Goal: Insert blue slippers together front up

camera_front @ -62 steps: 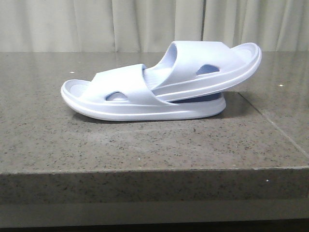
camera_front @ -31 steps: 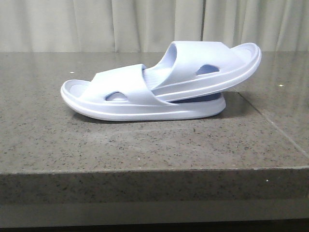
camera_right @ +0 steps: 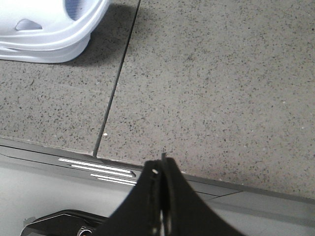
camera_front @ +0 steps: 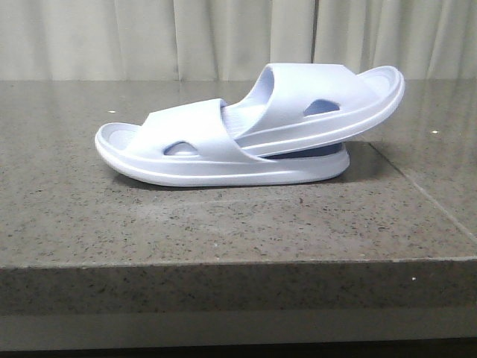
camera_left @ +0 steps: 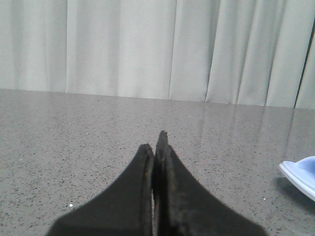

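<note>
The blue slippers (camera_front: 250,127) lay nested on the grey speckled stone table (camera_front: 223,224), roughly mid-table in the front view, both seen side-on. The lower slipper (camera_front: 186,153) sat flat on its sole, one end pointing to the robot's left. The upper slipper (camera_front: 320,101) was pushed in under the lower one's strap, its near end hidden there, its body tilted upward so the far end stood raised clear of the surface toward the robot's right. An oval side hole showed in each strap. A seam (camera_front: 421,190) in the stone ran just right of the pair. A pale pleated curtain (camera_front: 238,37) hung behind the table. The left gripper (camera_left: 156,147) hovered over bare table, jaws pressed together with nothing between them; an edge of one slipper (camera_left: 300,174) showed at the side of its view, well apart. The right gripper (camera_right: 160,172) hung above the table's front edge, jaws likewise closed and empty, a slipper end (camera_right: 47,29) well apart from it beyond the seam (camera_right: 118,83).
</note>
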Robot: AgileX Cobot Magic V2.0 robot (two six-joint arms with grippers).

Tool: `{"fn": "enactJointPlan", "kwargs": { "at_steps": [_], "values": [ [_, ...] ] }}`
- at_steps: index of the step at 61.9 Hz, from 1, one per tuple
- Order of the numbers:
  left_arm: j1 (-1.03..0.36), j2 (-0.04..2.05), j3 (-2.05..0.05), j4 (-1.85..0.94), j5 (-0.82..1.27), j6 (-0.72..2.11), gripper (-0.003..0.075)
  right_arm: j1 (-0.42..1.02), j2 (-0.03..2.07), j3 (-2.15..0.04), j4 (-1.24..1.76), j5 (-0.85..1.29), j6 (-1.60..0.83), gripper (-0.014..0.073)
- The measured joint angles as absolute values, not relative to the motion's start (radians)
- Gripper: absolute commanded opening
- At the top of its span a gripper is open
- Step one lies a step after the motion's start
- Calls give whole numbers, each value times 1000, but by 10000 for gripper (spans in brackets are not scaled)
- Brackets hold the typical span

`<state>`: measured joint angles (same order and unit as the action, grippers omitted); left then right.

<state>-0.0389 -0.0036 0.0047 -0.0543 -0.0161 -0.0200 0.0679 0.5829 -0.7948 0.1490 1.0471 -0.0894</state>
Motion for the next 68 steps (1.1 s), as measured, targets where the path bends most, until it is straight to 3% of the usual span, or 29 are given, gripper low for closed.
{"fn": "enactJointPlan", "kwargs": {
  "at_steps": [35,57,68],
  "values": [
    [-39,-4,5,-54,-18,-20,-20,70,563,-779,142,1019,-89,-67],
    [-39,-4,5,-54,-18,-20,-20,70,200,-309,137,413,-89,-67],
    [-39,-4,5,-54,-18,-20,-20,70,74,-102,137,254,-89,-67]
  ]
}}
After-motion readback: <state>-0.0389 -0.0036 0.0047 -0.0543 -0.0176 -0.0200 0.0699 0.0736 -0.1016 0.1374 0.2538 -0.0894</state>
